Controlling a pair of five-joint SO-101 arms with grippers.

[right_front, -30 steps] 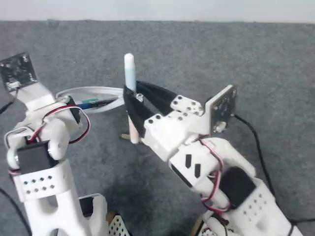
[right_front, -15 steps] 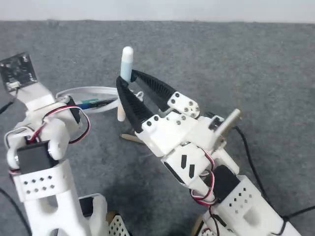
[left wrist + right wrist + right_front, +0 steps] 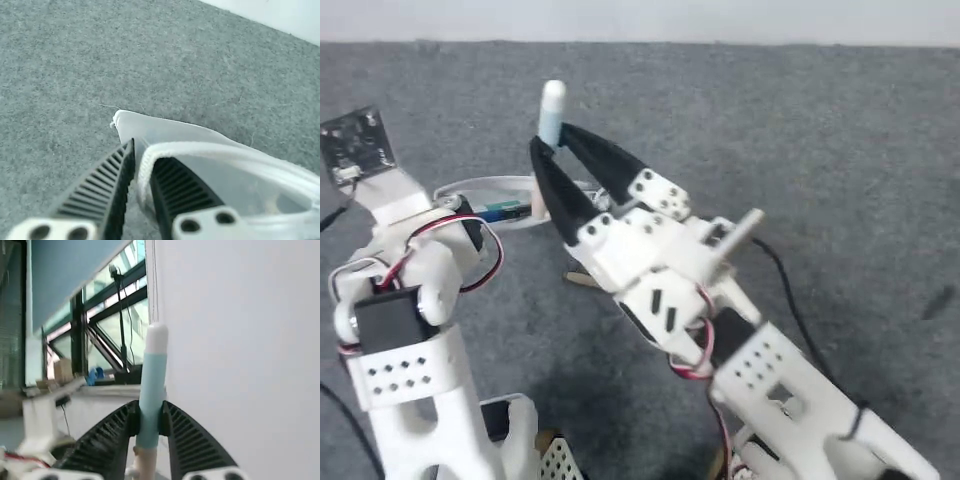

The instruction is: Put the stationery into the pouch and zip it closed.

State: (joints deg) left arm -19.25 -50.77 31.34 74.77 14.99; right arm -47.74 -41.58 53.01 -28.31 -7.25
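The right end effector [image 3: 548, 148] clamps a pen [image 3: 552, 104] nearly upright over the grey carpeted worktop [image 3: 820, 130]. The left end effector [image 3: 142, 153] pinches the pouch [image 3: 200, 145] rim (windows [image 3: 111, 305] behind the pen).

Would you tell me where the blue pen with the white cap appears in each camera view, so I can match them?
High view: pen upper left of centre, near upright, clamped in the right end effector, beside the pouch.
Left wrist view: camera faces the pouch rim pinched by the left end effector, away from the pen.
Right wrist view: pen centre, upright between black fingers.
Shared landmark: those black fingers.
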